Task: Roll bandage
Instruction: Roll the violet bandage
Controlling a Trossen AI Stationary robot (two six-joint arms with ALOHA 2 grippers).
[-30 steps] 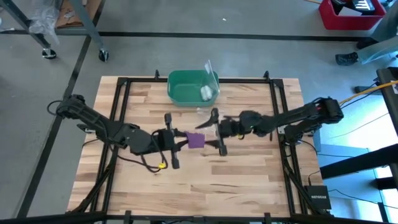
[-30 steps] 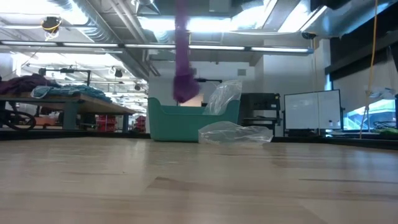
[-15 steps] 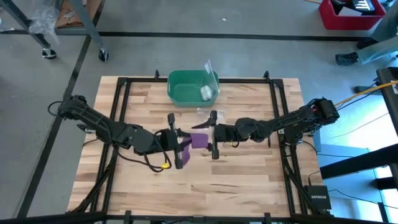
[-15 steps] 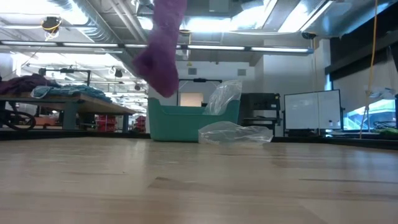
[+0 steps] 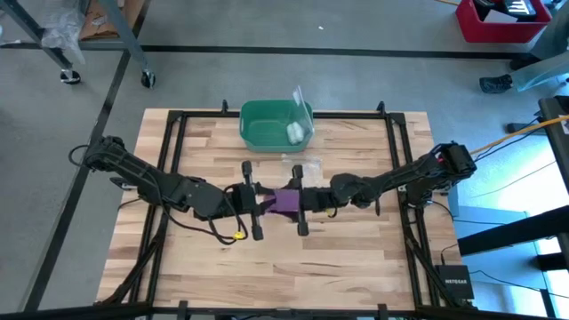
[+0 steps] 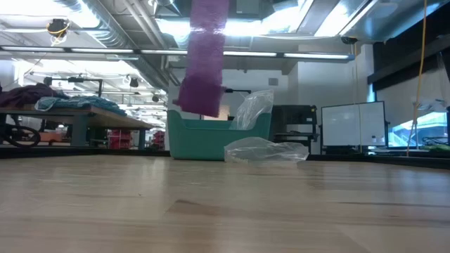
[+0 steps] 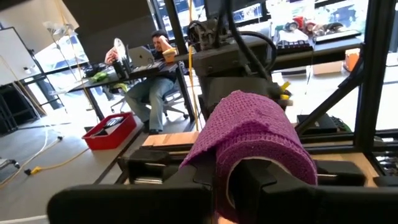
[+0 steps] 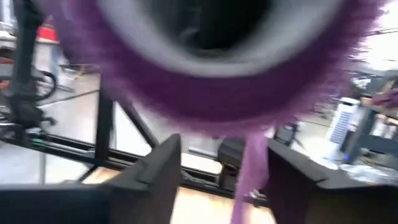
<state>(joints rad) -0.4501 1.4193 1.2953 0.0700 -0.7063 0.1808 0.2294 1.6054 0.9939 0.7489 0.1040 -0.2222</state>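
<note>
Both pincers closer around bandage (image 5: 286, 201)

Your counter (image 5: 356, 249) is light wood planks with a dark frame. A green bin (image 5: 276, 124) rests at its far edge, crumpled clear plastic (image 6: 266, 150) just beside it.

You have two arms over one table (image 5: 356, 258), each with one gripper: the left gripper (image 5: 252, 197) and the right gripper (image 5: 300, 197). Between them is one purple bandage (image 5: 284, 201). One green bin (image 5: 260, 133) holds one white roll (image 5: 293, 132), with one clear plastic bag (image 6: 266, 150) beside it. One person (image 7: 149, 87) sits in the room.
</note>
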